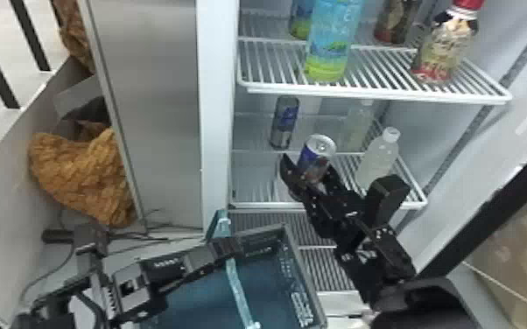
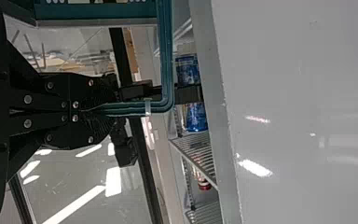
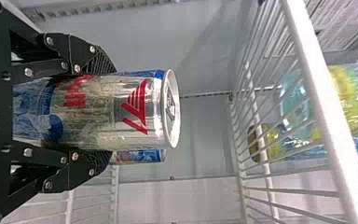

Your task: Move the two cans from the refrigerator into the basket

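In the head view my right gripper [image 1: 308, 175] is inside the refrigerator, around the front can [image 1: 317, 151]. The right wrist view has that can [image 3: 112, 112] pinched between both fingers of the right gripper [image 3: 107, 112]; whether its base touches the shelf I cannot tell. The second can [image 1: 284, 122] stands farther back to the left, and part of it [image 3: 142, 156] appears behind the held one. My left gripper [image 1: 230, 246] is over the basket [image 1: 308, 280], shut on its teal handle [image 1: 238, 288]. In the left wrist view the left gripper [image 2: 100, 111] clamps the handle [image 2: 166, 51].
A clear bottle [image 1: 378, 159] stands right of the front can, with another behind it. Above, a wire shelf [image 1: 376, 94] carries a blue-green bottle [image 1: 330, 43] and a red-capped bottle [image 1: 444, 50]. The refrigerator's left wall edge [image 1: 216, 109] rises beyond the basket.
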`<state>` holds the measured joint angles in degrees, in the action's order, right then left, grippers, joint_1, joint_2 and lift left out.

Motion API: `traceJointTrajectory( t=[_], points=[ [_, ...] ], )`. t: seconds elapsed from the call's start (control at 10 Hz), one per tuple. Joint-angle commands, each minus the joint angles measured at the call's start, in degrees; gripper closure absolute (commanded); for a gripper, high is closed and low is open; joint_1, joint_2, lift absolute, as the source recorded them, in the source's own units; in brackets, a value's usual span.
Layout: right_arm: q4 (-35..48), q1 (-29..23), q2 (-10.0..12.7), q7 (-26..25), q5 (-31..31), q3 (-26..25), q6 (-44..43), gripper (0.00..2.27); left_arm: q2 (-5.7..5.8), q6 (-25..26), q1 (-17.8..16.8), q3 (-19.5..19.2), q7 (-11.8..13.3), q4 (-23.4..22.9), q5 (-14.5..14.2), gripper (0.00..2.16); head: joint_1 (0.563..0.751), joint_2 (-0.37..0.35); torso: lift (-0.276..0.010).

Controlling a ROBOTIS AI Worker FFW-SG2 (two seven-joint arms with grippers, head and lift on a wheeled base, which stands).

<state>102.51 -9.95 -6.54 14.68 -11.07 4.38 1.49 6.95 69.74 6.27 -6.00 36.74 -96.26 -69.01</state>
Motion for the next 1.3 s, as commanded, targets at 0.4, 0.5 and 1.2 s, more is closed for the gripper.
traceJointTrajectory(
  t=[0.4, 0.5, 1.2],
  points=[
    [14.42, -10.58, -1.73, 2.63, -2.07, -1.87, 8.63, 1.27, 0.17, -0.13, 0.06, -0.06, 0.00, 0.00, 0.00, 1.21, 0.695, -0.155, -0.219],
    [16.67, -12.27, -1.99, 3.42, -2.53, -1.98, 10.60, 1.27, 0.17, 0.01, 0.06, -0.06, 0.00, 0.00, 0.00, 1.21, 0.695, -0.155, -0.219],
    [19.34, -15.64, -2.08, 12.21, -5.16, -1.41, 24.10, 1.27, 0.08, 0.01, 0.20, -0.06, 0.00, 0.00, 0.00, 1.21, 0.695, -0.113, -0.219]
  ],
)
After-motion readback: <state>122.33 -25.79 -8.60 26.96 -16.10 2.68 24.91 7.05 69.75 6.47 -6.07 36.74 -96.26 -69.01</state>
